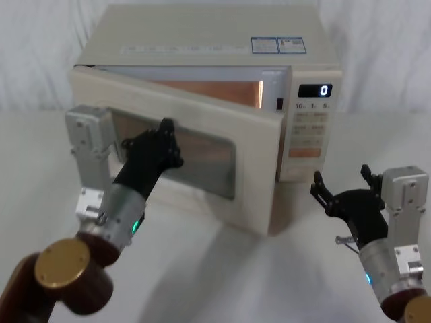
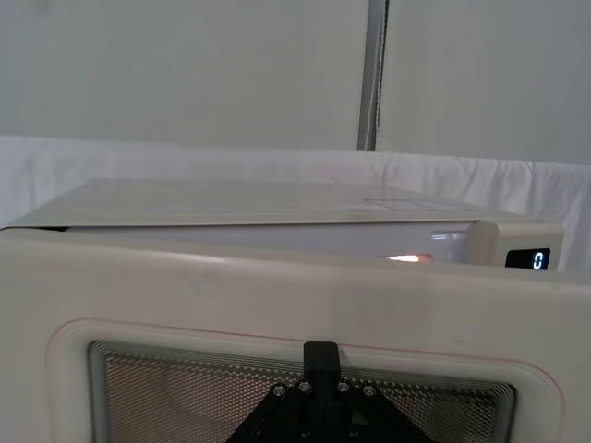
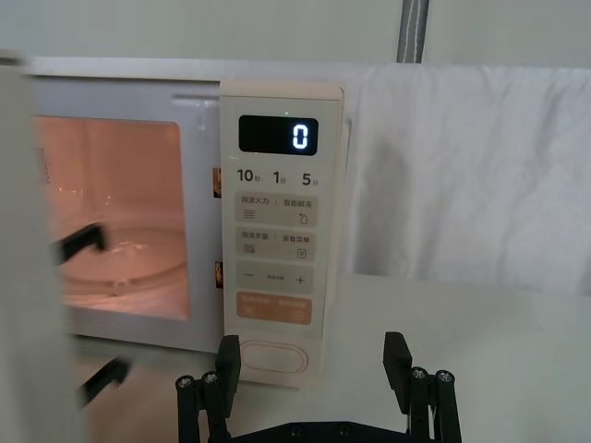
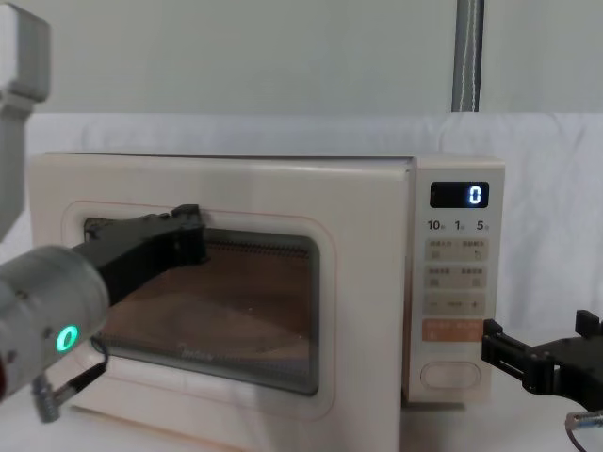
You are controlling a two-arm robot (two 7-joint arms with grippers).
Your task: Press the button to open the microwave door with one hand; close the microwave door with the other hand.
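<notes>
Opening done, closing underway: microwave door (image 1: pixel 202 128) ajar w/ cavity lit, left pincer (image 1: pixel 163 140) on its glass, spread can't be told, holding nothing; right pincer (image 1: pixel 342 185) wide open, empty, near button (image 3: pixel 272 357).

left pincer (image 1: pixel 167 134) on microwave door (image 1: pixel 256 168); button (image 3: pixel 274 356) behind right pincer (image 3: pixel 314 369).

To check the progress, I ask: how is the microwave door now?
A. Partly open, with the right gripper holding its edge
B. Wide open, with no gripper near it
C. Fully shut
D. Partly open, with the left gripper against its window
D: the door stands ajar, the lit cavity showing behind it, and the left gripper is against its window, while the right gripper hangs apart before the control panel.
</notes>
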